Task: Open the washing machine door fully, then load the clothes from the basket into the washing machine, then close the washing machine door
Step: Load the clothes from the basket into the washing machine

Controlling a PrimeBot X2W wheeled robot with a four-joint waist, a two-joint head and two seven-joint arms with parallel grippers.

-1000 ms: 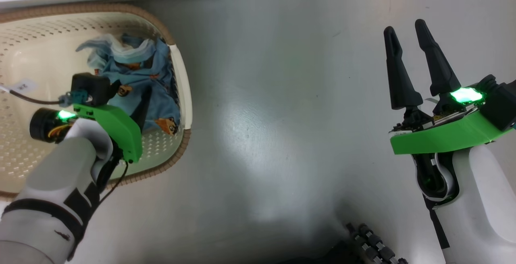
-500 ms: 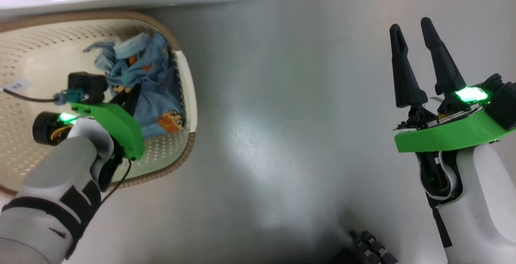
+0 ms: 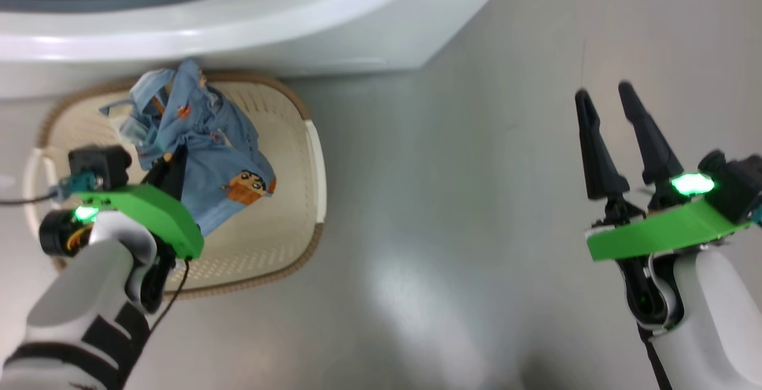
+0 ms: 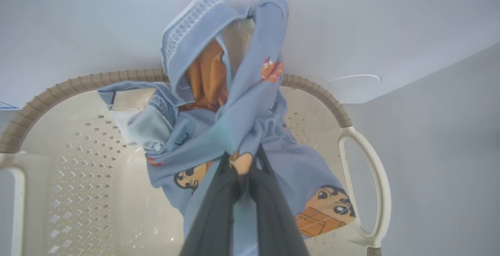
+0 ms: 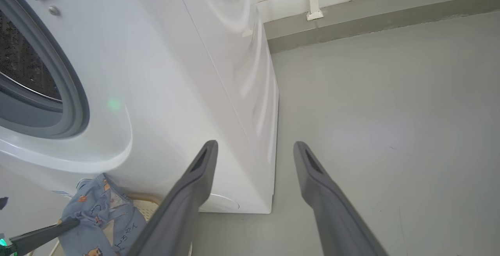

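clothes [image 4: 250, 131] pinched tight by left gripper [image 4: 244, 166], hung over basket [image 4: 367, 193]. right gripper [image 5: 254, 143] spread wide, empty. bunch best raised until trailing hem is cleared, then carried to washing machine [image 5: 175, 72] opening.

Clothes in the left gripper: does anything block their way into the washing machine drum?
Nothing visible does. The clothes hang from the left gripper over the basket; the drum opening's visible part is uncovered.
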